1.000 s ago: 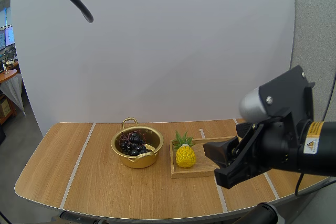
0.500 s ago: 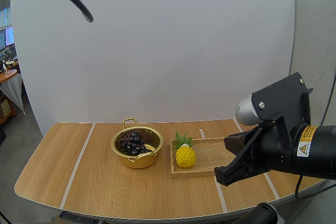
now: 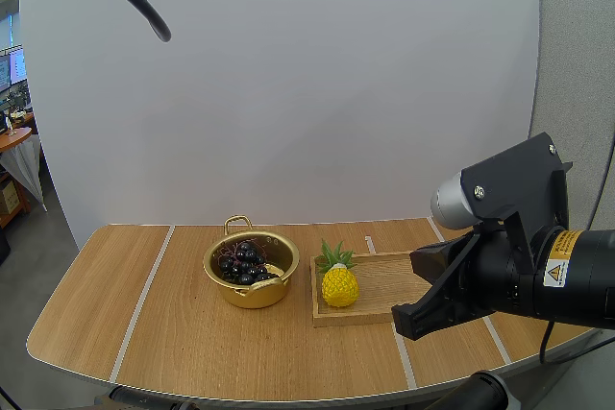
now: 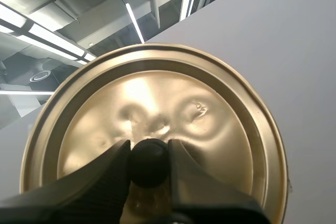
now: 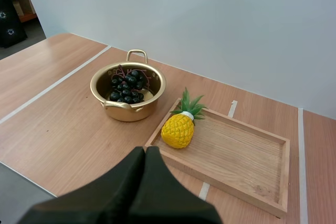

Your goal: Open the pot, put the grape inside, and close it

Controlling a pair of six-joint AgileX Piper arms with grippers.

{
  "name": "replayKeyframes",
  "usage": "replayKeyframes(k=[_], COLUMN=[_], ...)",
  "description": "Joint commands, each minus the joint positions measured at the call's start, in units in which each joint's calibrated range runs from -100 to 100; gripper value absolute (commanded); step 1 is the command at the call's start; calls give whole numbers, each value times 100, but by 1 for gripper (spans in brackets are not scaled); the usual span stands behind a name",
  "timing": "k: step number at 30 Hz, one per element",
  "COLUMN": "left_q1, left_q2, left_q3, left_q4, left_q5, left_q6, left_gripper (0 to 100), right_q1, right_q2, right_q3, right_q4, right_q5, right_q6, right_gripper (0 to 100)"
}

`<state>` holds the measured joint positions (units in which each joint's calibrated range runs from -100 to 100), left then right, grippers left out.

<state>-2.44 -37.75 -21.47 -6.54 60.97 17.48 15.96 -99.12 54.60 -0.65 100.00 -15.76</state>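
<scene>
Sitting beside the pot (image 3: pixel 252 294), a pineapple (image 3: pixel 339 286) occupies the tray (image 3: pixel 386 278); left gripper (image 4: pixel 149 162) clamps the lid (image 4: pixel 157 100), right gripper (image 5: pixel 145 153) closed.

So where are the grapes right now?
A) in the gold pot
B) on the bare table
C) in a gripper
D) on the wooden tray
A: the grapes lie inside the open pot, beside the tray with the pineapple; the left gripper pinches the lid by its knob.
</scene>
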Motion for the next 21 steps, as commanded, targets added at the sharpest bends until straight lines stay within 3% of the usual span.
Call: replayKeyframes(k=[1, 7, 16, 21], left_q1=[-19, -19, -19, -19], left_q2=[-26, -74, -278, -278], left_q3=[-30, -30, -30, -30], left_q4=[43, -9, 3, 3], left_q5=[-191, 33, 3903, 3903], left_q6=[-26, -26, -26, -26], left_gripper=[0, 0, 0, 0], right_q1=[-24, -24, -24, -24], right_q2=[-47, -47, -47, -47], right_q3=[10, 10, 10, 10], right_q4=[-8, -8, -8, -8], right_q5=[0, 0, 0, 0], right_q6=[-2, -2, -2, -2], right_gripper=[0, 0, 0, 0])
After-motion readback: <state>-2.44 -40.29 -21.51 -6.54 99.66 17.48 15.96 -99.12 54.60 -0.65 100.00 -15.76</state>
